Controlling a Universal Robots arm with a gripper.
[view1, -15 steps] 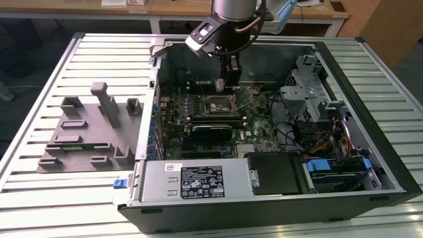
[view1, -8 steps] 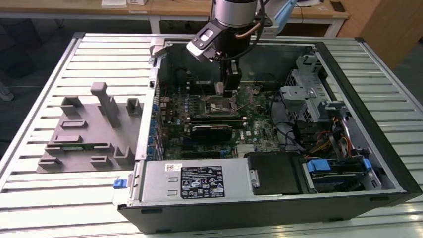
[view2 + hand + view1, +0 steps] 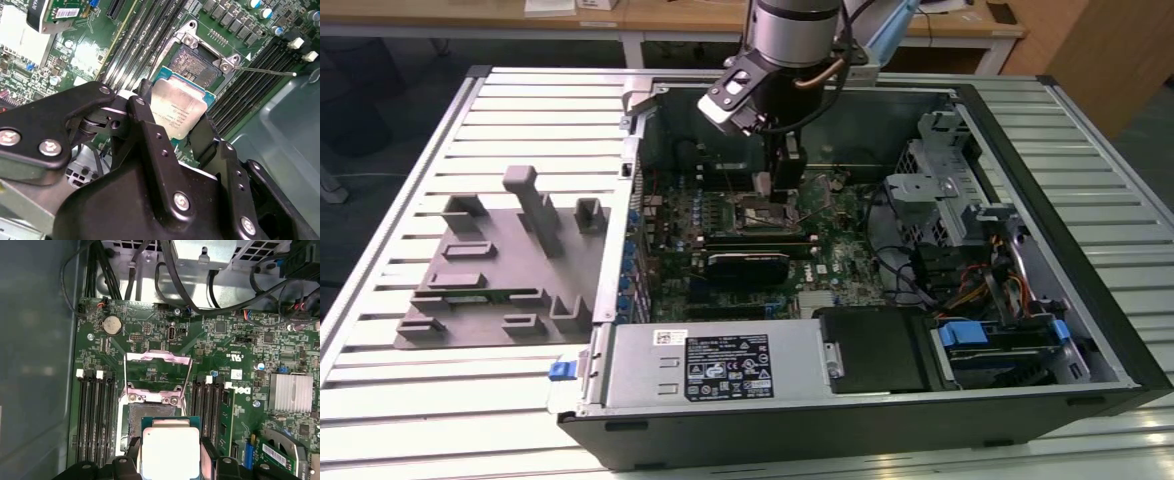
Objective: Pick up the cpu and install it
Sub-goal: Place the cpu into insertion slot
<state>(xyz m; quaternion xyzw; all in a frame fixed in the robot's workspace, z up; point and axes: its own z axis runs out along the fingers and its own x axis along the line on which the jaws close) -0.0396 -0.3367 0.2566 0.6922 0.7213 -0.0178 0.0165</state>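
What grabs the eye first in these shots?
The cpu, silvery top with a green rim, is clamped on two sides by the gripper right by the open motherboard socket, as both wrist views show. In the exterior view the arm reaches down into an open computer case lying on a slatted table. A grey moulded fixture sits beside the case at the exterior view's left.

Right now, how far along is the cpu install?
Done: the cpu is picked up, clamped in the gripper. In hand: it hangs over the motherboard at the socket, whose retaining frame is flipped open. Left: seating it; part of the socket's dark bed shows uncovered.
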